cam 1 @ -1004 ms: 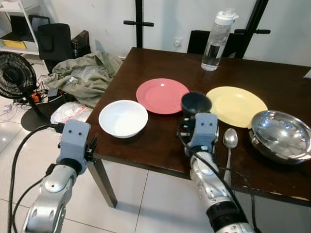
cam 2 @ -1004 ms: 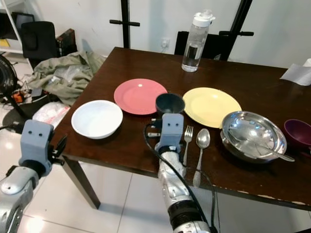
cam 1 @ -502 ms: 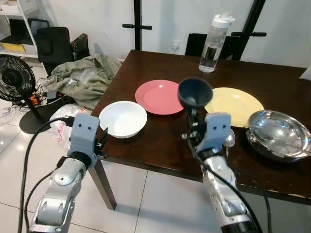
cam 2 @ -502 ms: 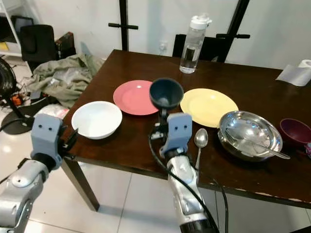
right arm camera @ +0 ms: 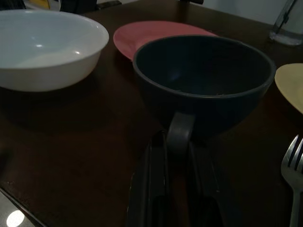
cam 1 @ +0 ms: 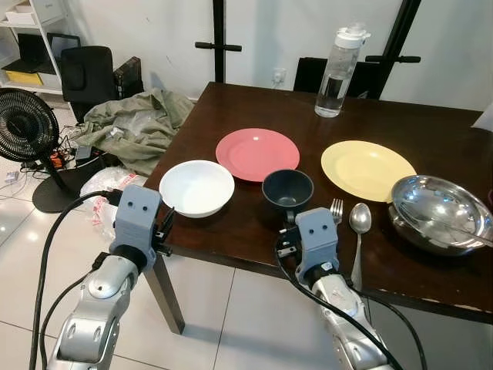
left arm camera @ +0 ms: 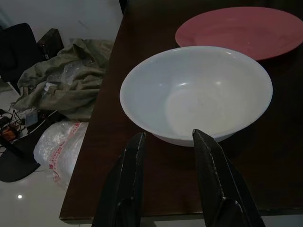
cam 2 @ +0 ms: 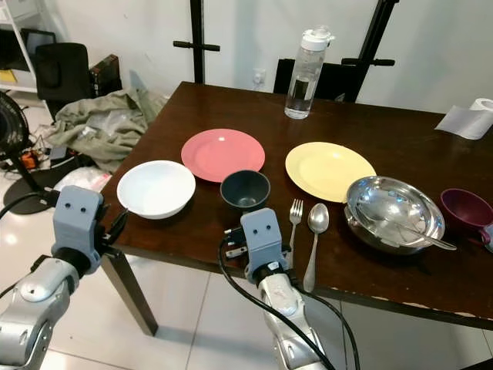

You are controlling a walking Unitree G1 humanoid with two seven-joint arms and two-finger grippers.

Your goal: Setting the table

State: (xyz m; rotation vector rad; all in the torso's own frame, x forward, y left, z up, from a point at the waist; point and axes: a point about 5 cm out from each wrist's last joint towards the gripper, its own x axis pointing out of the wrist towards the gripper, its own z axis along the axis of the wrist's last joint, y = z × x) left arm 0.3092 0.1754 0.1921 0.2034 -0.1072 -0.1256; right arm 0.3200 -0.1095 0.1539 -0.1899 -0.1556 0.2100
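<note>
Now the right tool [right arm camera: 177,142] grips the dark cup [cam 2: 245,189] by its handle beside the pink plate [cam 2: 223,154]; stiff, light, probably breakable. The left tool [left arm camera: 168,146] is released.

Head stereo overlooks table [cam 1: 431,131]; wrist cams low, close (dim, perhaps).

Open left claw [left arm camera: 166,142] before white bowl [left arm camera: 196,94]
</note>
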